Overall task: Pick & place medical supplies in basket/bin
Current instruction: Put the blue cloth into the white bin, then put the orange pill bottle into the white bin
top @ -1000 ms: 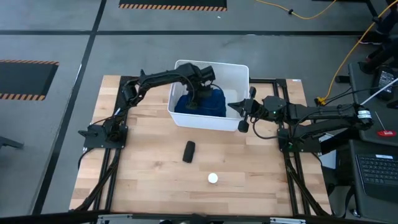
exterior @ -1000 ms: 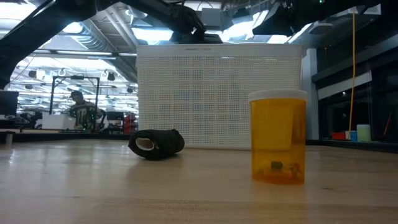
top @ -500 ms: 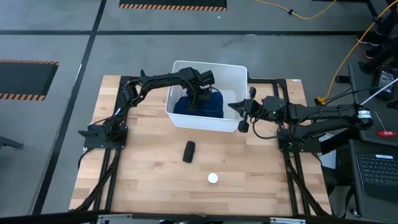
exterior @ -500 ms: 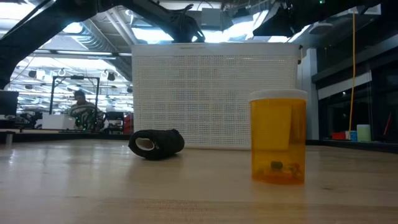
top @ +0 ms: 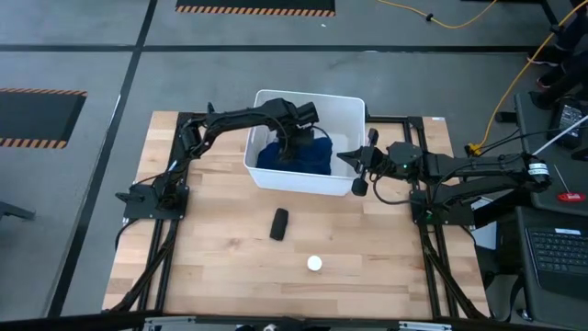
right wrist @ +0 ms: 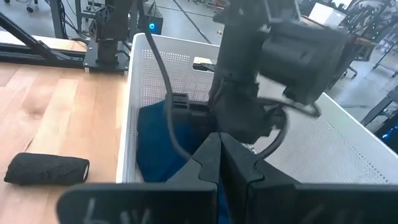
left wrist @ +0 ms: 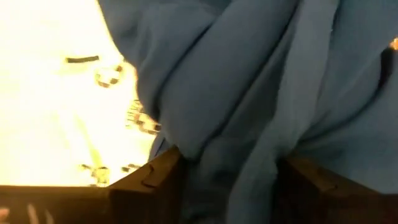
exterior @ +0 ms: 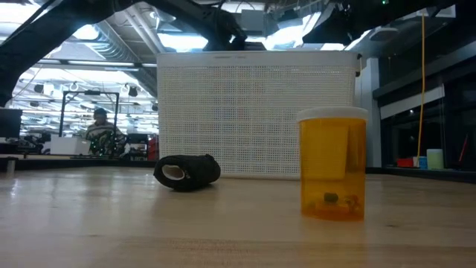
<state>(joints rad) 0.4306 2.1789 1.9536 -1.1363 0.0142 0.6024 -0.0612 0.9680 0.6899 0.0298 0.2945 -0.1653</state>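
Premises assessed as an industrial robotics laboratory or test hall. Noted a pale butcher-block wooden table [top: 230, 267] edged with black metal framing, standing on a grey concrete floor [top: 73, 55] marked with dark lines and orange-and-black hazard striping [top: 255, 9]. Observed a yellow cable [top: 501, 101] trailing across the floor and a dark keyboard [top: 560, 250] at a workstation beside the table. Seen beyond the table in the low view: exposed ceiling trusses with bright overhead lighting [exterior: 126, 41], further benches with framed rigs, and a seated person [exterior: 102, 132] at work. Recorded more dark equipment stands [right wrist: 112, 31] in the right wrist view.
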